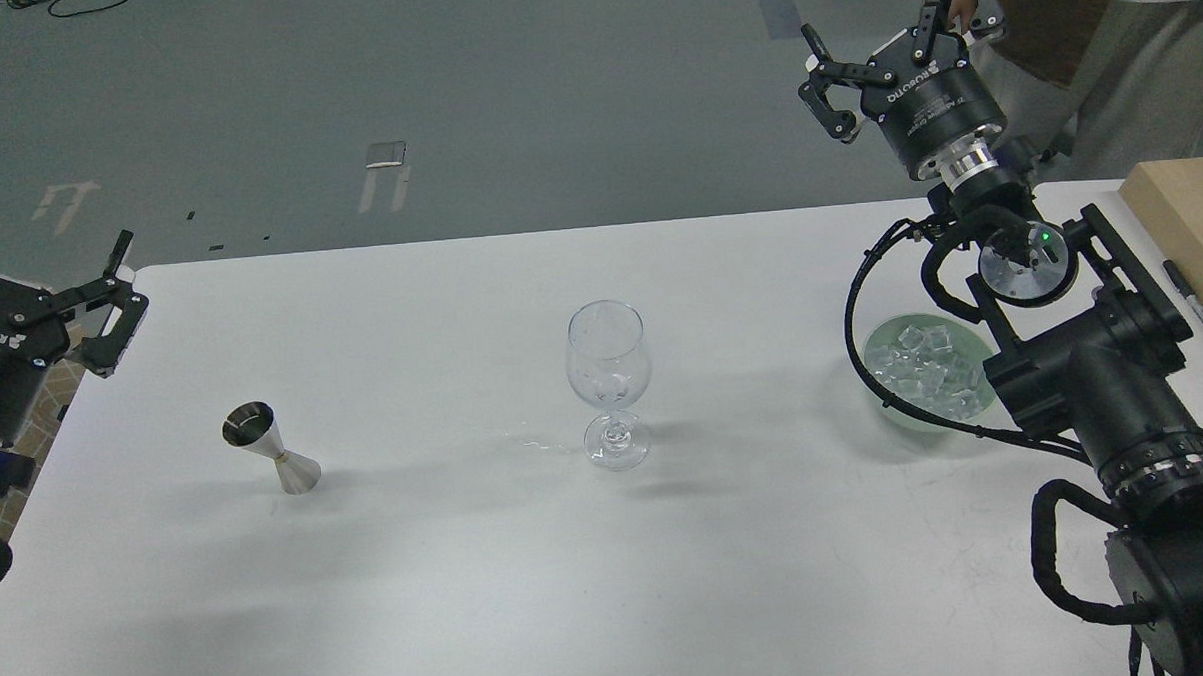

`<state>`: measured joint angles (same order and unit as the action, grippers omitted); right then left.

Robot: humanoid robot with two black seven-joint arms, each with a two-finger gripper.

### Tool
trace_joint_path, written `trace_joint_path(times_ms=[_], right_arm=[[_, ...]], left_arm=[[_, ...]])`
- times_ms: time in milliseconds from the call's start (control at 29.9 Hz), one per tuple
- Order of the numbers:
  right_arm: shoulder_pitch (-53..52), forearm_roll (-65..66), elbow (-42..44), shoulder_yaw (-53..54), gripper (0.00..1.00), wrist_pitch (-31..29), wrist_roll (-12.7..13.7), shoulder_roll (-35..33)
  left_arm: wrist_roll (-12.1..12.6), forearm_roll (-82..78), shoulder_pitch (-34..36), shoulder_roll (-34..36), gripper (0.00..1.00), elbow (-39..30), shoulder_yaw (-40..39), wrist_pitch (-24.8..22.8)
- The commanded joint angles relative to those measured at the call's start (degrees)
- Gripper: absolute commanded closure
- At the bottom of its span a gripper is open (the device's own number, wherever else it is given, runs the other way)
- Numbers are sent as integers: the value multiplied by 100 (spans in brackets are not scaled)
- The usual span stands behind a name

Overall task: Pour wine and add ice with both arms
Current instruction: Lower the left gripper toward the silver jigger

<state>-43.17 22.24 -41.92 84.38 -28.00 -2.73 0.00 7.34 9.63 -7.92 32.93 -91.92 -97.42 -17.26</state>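
Observation:
An empty clear wine glass (608, 380) stands upright at the middle of the white table (530, 581). A steel jigger (270, 448) stands to its left. A pale green bowl (874, 346) of clear ice cubes (928, 370) sits at the right, partly hidden by my right arm and its cable. My left gripper (43, 247) is open and empty at the far left edge, partly cut off by the frame. My right gripper (886, 18) is open and empty, raised beyond the table's far edge, behind the bowl.
A light wooden block (1192, 212) lies at the right edge with a black marker (1199, 307) beside it. A person (1122, 60) stands behind the table at the top right. A thin wet streak (530, 444) lies left of the glass's foot.

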Motion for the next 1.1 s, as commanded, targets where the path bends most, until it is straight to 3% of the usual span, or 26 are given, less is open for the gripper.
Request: trace_joint_path(times_ms=[0,902,1070], right_arm=[[-8,0,0,0,0,0,0,0],[-60,0,17,9,0,0,0,0],[-51,0,17,8,0,0,0,0]], left_arm=[[4,82,-270,-33,2,-247,-233,13],[13,478,-1695,-1008,2,-916,-322,136],[215,478,-1730,-1043,2,-925,-330,-66]])
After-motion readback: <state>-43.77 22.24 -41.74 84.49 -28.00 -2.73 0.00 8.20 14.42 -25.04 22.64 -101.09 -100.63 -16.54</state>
